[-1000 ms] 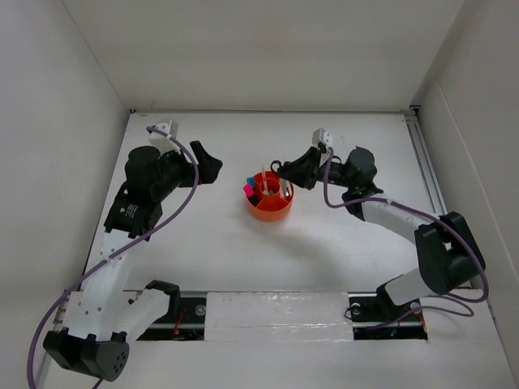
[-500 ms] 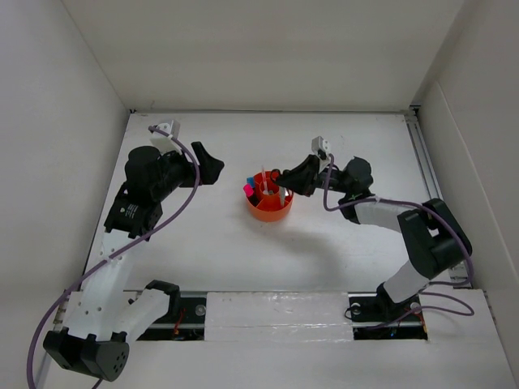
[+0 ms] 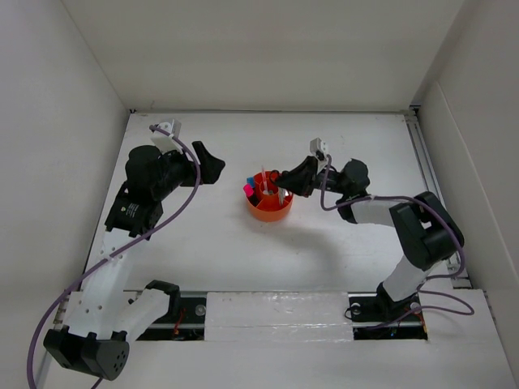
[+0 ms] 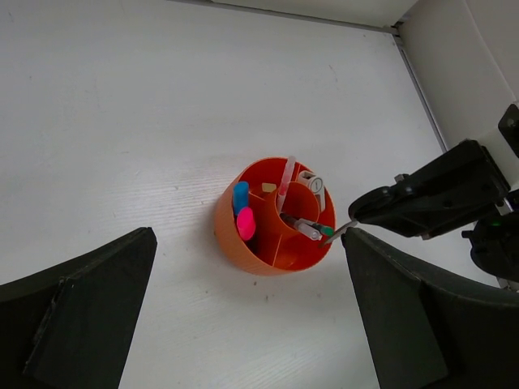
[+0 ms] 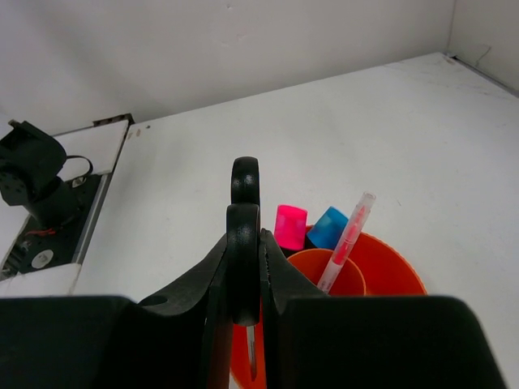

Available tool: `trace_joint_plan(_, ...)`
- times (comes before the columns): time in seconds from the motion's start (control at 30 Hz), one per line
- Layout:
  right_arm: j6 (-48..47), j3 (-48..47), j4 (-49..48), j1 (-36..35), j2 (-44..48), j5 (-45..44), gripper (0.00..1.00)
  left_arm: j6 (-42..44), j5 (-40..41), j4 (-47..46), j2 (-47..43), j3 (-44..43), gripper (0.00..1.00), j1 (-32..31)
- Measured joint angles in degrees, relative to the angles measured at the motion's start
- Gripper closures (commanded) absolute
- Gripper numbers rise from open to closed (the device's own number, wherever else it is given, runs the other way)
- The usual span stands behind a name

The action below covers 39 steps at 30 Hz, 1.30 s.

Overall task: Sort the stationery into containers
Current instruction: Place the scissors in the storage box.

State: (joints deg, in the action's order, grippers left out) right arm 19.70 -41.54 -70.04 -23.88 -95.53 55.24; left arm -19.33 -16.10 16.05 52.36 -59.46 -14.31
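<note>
The right tool (image 3: 284,180) is pressed together on the black-handled scissors (image 5: 243,217), pinching them just below the handle loops, which stand up between its fingers. The blades point down from the tool towards the orange organizer (image 4: 226,235), which sits on the tabletop (image 3: 227,243) directly under the tool's tips. The blade tip hangs over the edge of the organizer on the tool's side. I cannot tell whether it touches the rim or anything inside.

Just beyond the scissors, as seen from this tool, the pink-capped highlighter (image 5: 289,226) and the blue-capped highlighter (image 5: 328,226) stand side by side in an outer compartment on the far side. The pink pen (image 5: 346,241) leans out of the central cup, tilted away from the tool. From the left wrist view a tan eraser (image 4: 268,187) lies in another outer compartment, and thin dark pens (image 4: 302,228) lie slanted in the compartment nearest the right tool.

The left tool (image 3: 212,164) is spread wide and holds nothing. The organizer is ahead of it, well apart, framed between its two fingers (image 4: 81,304).
</note>
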Motion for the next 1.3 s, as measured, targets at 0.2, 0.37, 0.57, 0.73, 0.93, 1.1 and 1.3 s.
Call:
trace_joint_plan(0.2, 1.01, -0.09, -1.18, 0.26, -2.78, -0.17, 0.97, 0.37, -0.09, 0.0, 0.04, 0.0, 0.0, 0.0)
trace_joint_plan(0.37, 2.03, 0.15, -1.75, 0.26, -2.86, -0.59, 0.9, 0.48, -0.39, 0.0, 0.48, 0.0, 0.0, 0.0)
trace_joint_plan(0.57, 2.99, 1.97, -2.91, 0.26, -3.3, -1.46, 0.89, 0.63, -0.42, -0.02, 0.52, 0.17, 0.0, 0.0)
trace_joint_plan(0.73, 4.2, 3.15, -3.69, 0.26, -5.88, -2.25, 0.87, 0.79, -0.44, -0.02, 0.52, 0.33, 0.0, 0.0)
trace_joint_plan(0.93, 5.84, 3.61, -3.72, 0.31, -7.43, -2.49, 0.72, 1.03, -0.83, 0.0, 1.03, 0.57, 0.0, 0.0)
trace_joint_plan(1.1, 7.19, 3.87, -3.74, 0.31, -8.09, -2.49, 0.55, 1.09, -1.09, -0.04, 1.14, 0.63, 0.0, 0.0)
trace_joint_plan(1.3, 8.44, 3.89, -3.96, 0.31, -8.13, -2.47, 0.46, 1.09, -1.25, -0.02, 1.25, 0.63, 0.0, 0.0)
